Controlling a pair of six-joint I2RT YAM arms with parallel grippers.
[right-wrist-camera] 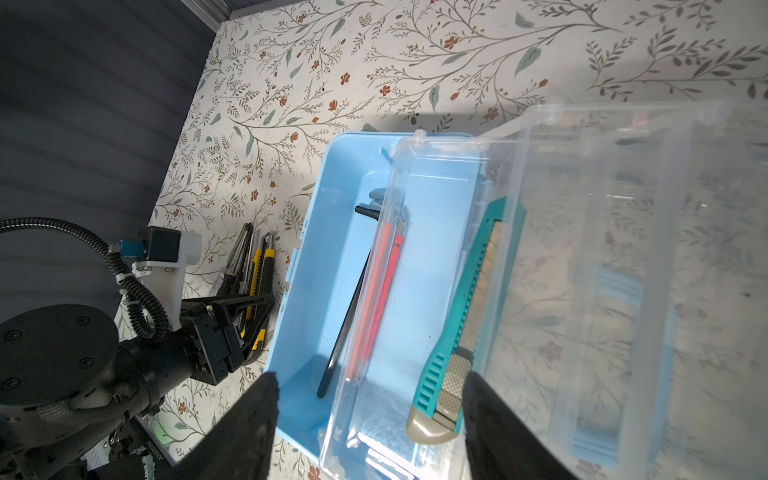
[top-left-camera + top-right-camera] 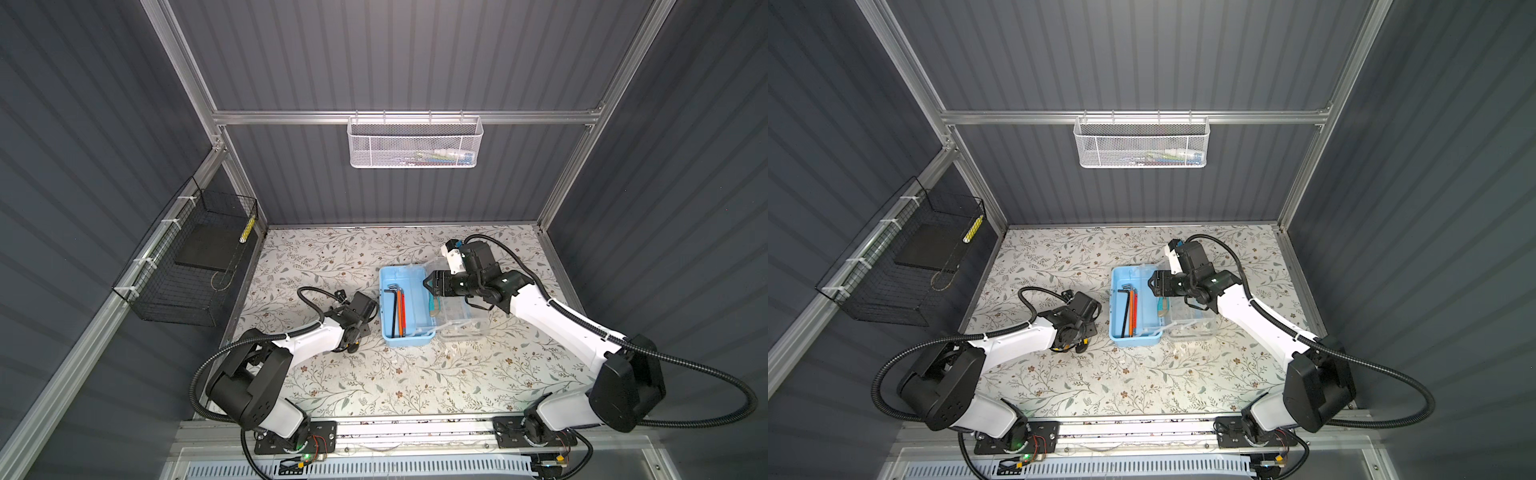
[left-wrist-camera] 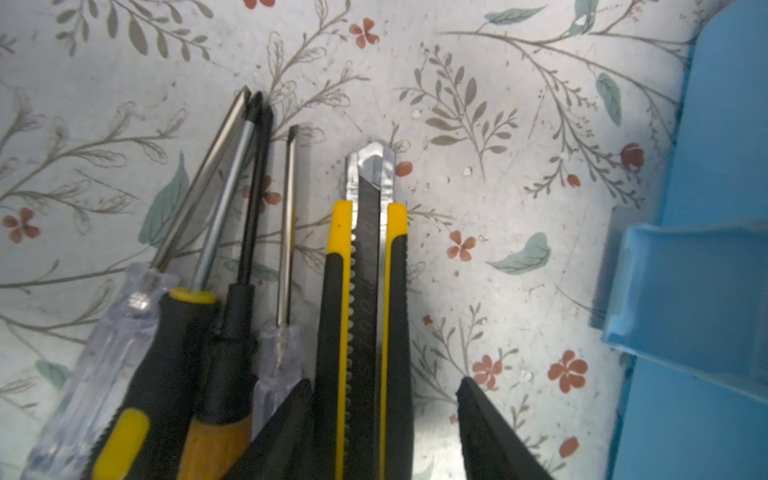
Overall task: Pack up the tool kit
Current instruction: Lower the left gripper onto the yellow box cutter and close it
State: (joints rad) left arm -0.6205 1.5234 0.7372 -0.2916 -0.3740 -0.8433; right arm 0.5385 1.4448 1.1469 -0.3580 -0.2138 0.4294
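Nearest, the left gripper (image 3: 384, 381) straddles the yellow-and-black plastic utility knife (image 3: 365, 291), jaws spread and not yet closed, likely lined up to pinch it from the row of steel-shafted screwdrivers (image 3: 226, 199) just beside it. Beyond lies the rectangular light-blue plastic box (image 2: 409, 341) holding L-shaped hex keys (image 2: 393, 311), its clear lid (image 1: 623, 249) swung aside for loading; farther, the right gripper (image 1: 372, 376) hangs released, gripping nothing, above a teal utility knife (image 1: 465, 299) resting on clear plastic

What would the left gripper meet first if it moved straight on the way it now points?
Most likely the yellow-black utility knife, which lies on the table between the open jaws of the left gripper; depth is unclear.
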